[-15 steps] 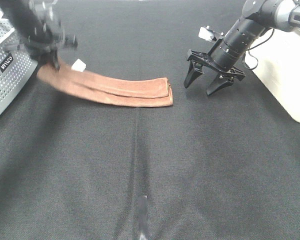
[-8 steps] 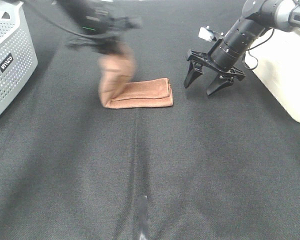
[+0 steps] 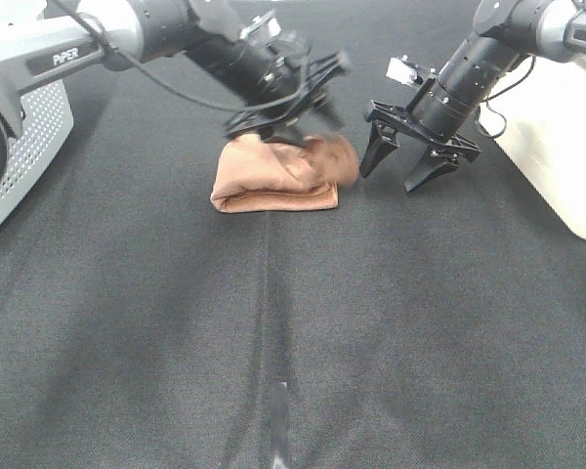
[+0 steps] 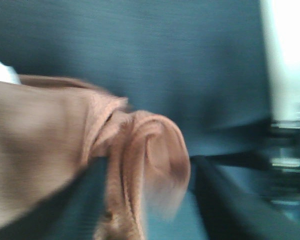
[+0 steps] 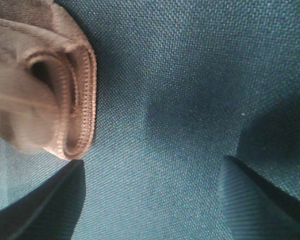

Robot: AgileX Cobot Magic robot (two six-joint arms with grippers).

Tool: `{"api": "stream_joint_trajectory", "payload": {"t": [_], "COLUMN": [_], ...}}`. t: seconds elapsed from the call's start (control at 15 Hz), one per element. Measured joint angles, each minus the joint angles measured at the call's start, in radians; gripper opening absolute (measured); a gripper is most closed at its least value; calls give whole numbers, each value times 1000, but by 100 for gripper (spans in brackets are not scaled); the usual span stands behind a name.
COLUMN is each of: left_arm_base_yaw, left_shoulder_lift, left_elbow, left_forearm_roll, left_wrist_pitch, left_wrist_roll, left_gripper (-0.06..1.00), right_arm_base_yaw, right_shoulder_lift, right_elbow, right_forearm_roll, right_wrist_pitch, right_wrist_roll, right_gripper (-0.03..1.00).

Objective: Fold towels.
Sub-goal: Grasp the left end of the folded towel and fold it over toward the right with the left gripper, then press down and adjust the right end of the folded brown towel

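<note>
The reddish-brown towel (image 3: 273, 178) lies folded into a short thick pad on the black cloth, its upper layer bunched at the right end. My left gripper (image 3: 308, 119) reaches across just above that bunched end, blurred by motion. In the left wrist view its dark fingers (image 4: 80, 200) stand apart, with the loose towel (image 4: 145, 150) end hanging between them and not pinched. A bit of white tag (image 4: 2, 72) shows at the towel's edge. My right gripper (image 3: 389, 174) hovers open just right of the towel. Its wrist view shows the hemmed towel (image 5: 65, 85) edge beside one finger.
A grey perforated basket (image 3: 20, 147) stands at the left edge. A white box (image 3: 557, 137) stands at the right edge, behind the right arm. A short pale strip (image 3: 276, 420) marks the black cloth near the front.
My left gripper swept from far left to the right, carrying the towel's left end over onto the right end. Its jaws have come apart. The right arm has not moved.
</note>
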Motion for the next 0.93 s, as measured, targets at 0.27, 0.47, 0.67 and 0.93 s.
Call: {"api": "stream_joint_trajectory", "payload": {"t": [0.27, 0.47, 0.67, 0.93], "left_arm_base_yaw": [52, 169, 259, 295], "left_shoulder_lift": [-36, -101, -119, -119], "left_elbow": [0, 0, 0, 0], "left_forearm_roll": [24, 135, 156, 166], "left_wrist_pitch": [1, 12, 47, 64], "left_wrist_roll": [52, 55, 56, 56], "left_gripper": [60, 60, 60, 60], "right_arm_base_yaw": [0, 0, 20, 107], "right_shoulder_lift": [-29, -80, -81, -71], "right_elbow": [0, -1, -6, -7], "right_forearm_roll": [51, 195, 421, 518], "right_wrist_pitch": [2, 1, -3, -61], "right_wrist_roll": [-8, -53, -126, -193], "right_gripper": [70, 70, 70, 70]}}
